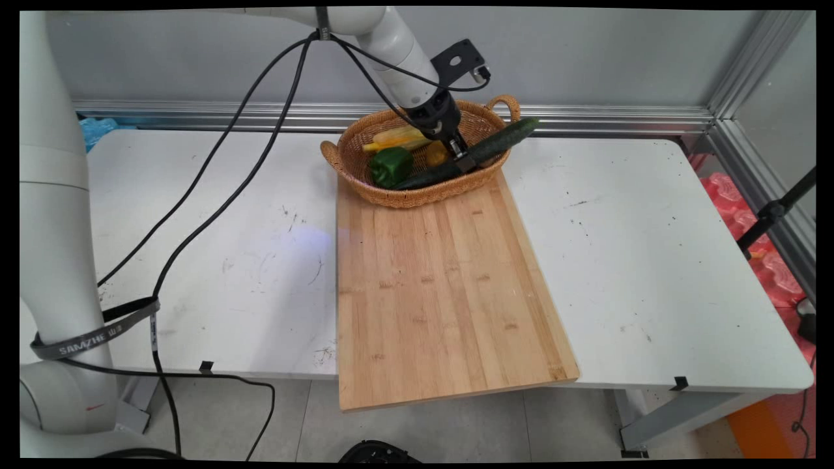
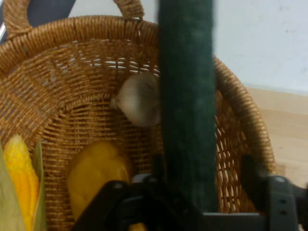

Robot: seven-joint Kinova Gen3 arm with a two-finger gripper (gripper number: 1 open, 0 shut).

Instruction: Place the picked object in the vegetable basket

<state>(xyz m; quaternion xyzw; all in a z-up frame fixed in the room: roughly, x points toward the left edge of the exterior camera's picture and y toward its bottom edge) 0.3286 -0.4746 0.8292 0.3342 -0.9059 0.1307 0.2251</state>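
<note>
A: Gripping the cucumber point(image 1: 482, 151) near its middle, was the claw point(image 1: 464, 159) closed on it?

B: It was. The cucumber lay slantwise, its low end inside the wicker basket point(image 1: 352, 170), its far end past the rim by the handle.

A: Other contents?

B: A green pepper point(image 1: 390, 166), corn point(image 1: 399, 138), a yellow item and a garlic bulb point(image 2: 139, 99). The basket sat on the cutting board point(image 1: 443, 286) on the bench point(image 1: 651, 260).

A: Risks?

B: The long cucumber could pivot in the fingers, or catch the rim and drag the basket.

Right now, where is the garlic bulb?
In the hand view the garlic bulb lies inside the wicker basket, beside the cucumber and above the yellow pepper. The main view hides it.
</note>
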